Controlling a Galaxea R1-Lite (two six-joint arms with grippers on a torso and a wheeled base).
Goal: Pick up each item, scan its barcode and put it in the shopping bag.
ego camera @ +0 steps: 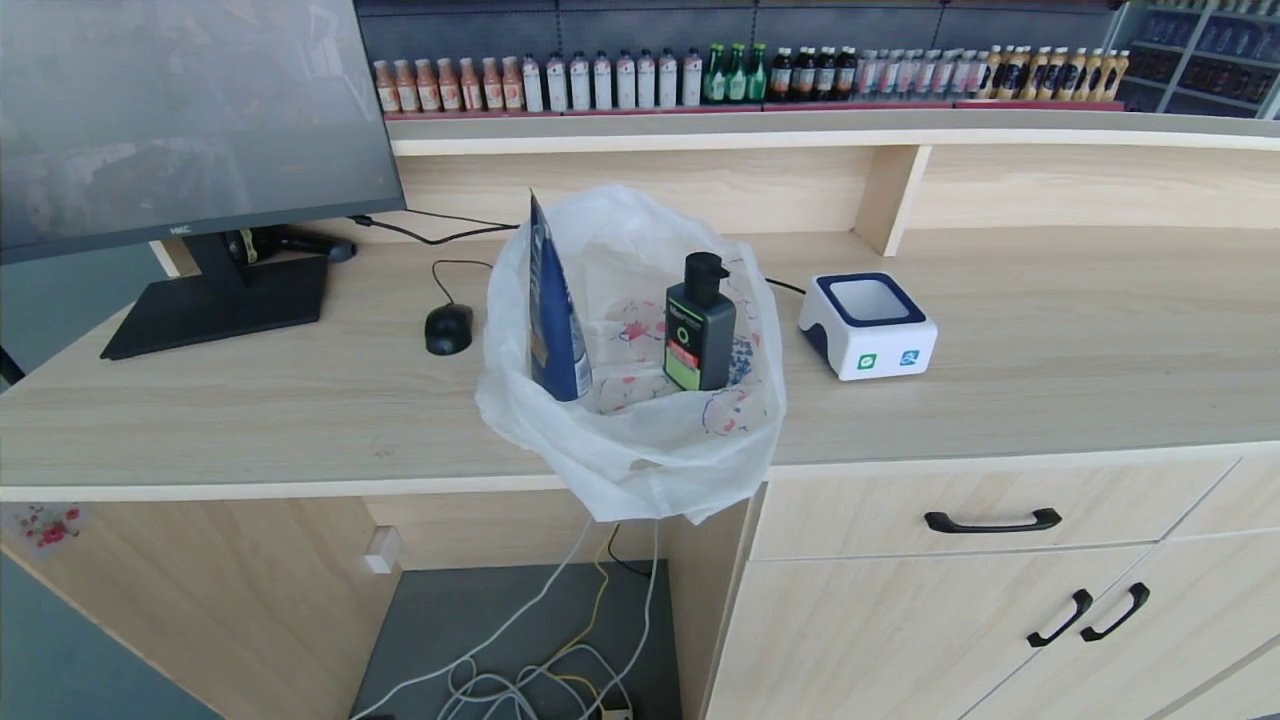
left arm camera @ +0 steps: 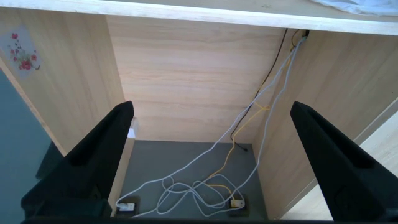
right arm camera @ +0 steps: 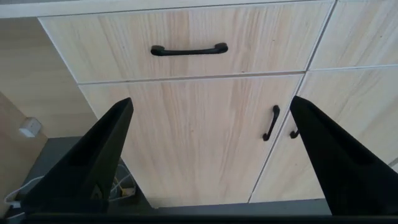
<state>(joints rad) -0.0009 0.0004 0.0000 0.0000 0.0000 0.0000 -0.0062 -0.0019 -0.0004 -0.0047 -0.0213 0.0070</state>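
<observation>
The task looks finished, or close to it. The bag (ego camera: 640, 440) sits open on the surface (ego camera: 1050, 330), its lower edge drooping over the front lip. Two items stand inside it: a blue pouch (ego camera: 555, 320) upright on the robot's left and a dark pump bottle (ego camera: 698, 330) upright on the right, the two apart from each other. The scanner (ego camera: 868, 325) sits just beside the bag on the right, with nothing over its window.

Apart from these, the surface carries a mouse (ego camera: 449, 328) and a monitor (ego camera: 180, 110), neither of them goods to scan. The bag's folds may hide something small lower down, which I cannot tell.

Both arms hang low, below the surface's edge. The left end effector (left arm camera: 209, 106) is spread wide and holds nothing, facing the open bay where cables (left arm camera: 205, 186) lie on the floor. The right end effector (right arm camera: 211, 99) is equally wide and unladen, facing the drawer (right arm camera: 186, 50) and cabinet doors.

What is left, by my judgement, is little or nothing (perhaps only retiring the arms).
</observation>
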